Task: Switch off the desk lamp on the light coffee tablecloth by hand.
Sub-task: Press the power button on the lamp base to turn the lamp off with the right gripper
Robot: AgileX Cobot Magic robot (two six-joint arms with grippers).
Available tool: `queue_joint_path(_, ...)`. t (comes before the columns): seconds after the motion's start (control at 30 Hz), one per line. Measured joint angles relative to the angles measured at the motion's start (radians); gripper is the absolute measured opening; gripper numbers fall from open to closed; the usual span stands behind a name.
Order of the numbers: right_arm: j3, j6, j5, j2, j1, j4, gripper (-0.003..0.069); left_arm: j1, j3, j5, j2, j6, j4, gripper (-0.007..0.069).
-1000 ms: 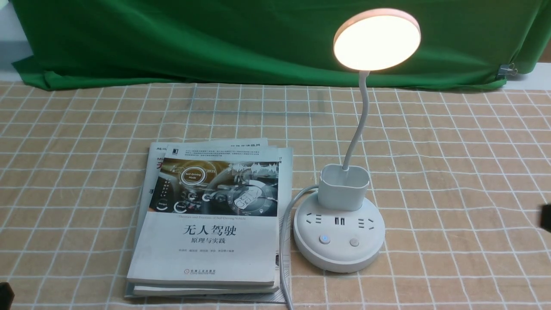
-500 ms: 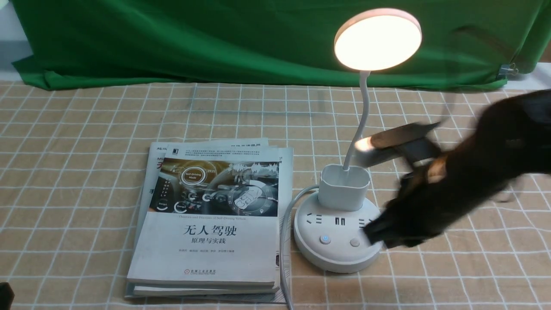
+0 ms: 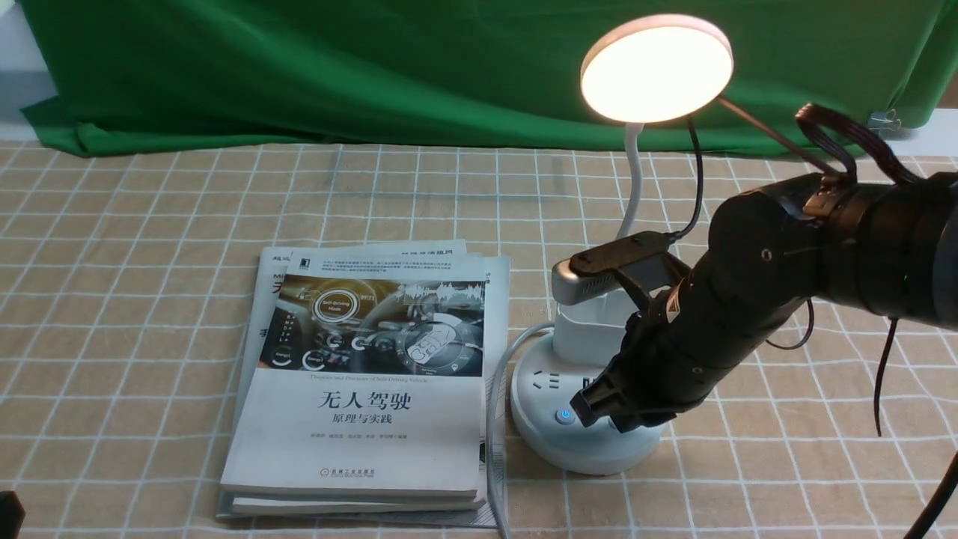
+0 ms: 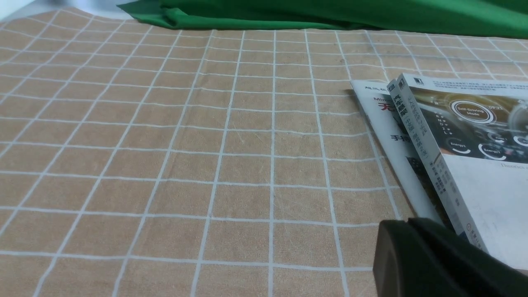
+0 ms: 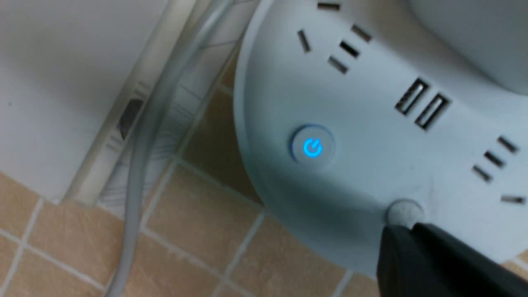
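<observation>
The white desk lamp stands on the light coffee tablecloth [image 3: 786, 247], right of centre. Its disc head [image 3: 656, 69] glows. Its round base [image 3: 546, 438] shows sockets and a blue-lit power button [image 3: 565, 416]. My right gripper [image 3: 599, 404] is shut, its tip down on the base just right of the blue button. In the right wrist view the shut tip [image 5: 406, 231] sits at the plain grey button [image 5: 404, 211], beside the blue-lit one [image 5: 312, 147]. My left gripper [image 4: 408, 225] is shut and empty, well above the cloth [image 4: 165, 144], at the books' left.
A stack of books [image 3: 367, 389] lies just left of the lamp, with the lamp's white cord [image 3: 494, 419] between them. The books' corner shows in the left wrist view [image 4: 474, 165]. A green cloth [image 3: 337, 67] hangs along the back edge.
My right arm has swept in from the right edge to the lamp base, and its tip has moved left across the base to the buttons. The lamp stays lit.
</observation>
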Motion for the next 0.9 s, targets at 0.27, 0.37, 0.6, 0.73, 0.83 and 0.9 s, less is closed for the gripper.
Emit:
queue_joint_path(0.27,-0.016,0.003,-0.026,0.066,-0.021,0.002,0.0031,0.0,0.0,0.0,0.0,0.0,0.0,0.0004)
queue_joint_path(0.37,-0.021,0.004,-0.021,0.07,-0.021,0.002,0.0031,0.0,0.0,0.0,0.0,0.0,0.0,0.0004)
queue_joint_path(0.6,-0.011,0.004,-0.035,0.037,-0.021,0.0,0.0031,0.0,0.0,0.0,0.0,0.0,0.0,0.0004)
queue_joint_path(0.73,-0.01,0.005,-0.038,0.01,-0.017,0.0,0.0031,0.0,0.0,0.0,0.0,0.0,0.0,0.0004)
queue_joint_path(0.83,-0.01,0.006,-0.04,0.025,-0.009,0.001,0.0031,0.0,0.0,0.0,0.0,0.0,0.0,0.0004)
queue_joint_path(0.9,-0.01,0.007,-0.043,0.057,-0.007,0.001,0.0031,0.0,0.0,0.0,0.0,0.0,0.0,0.0004)
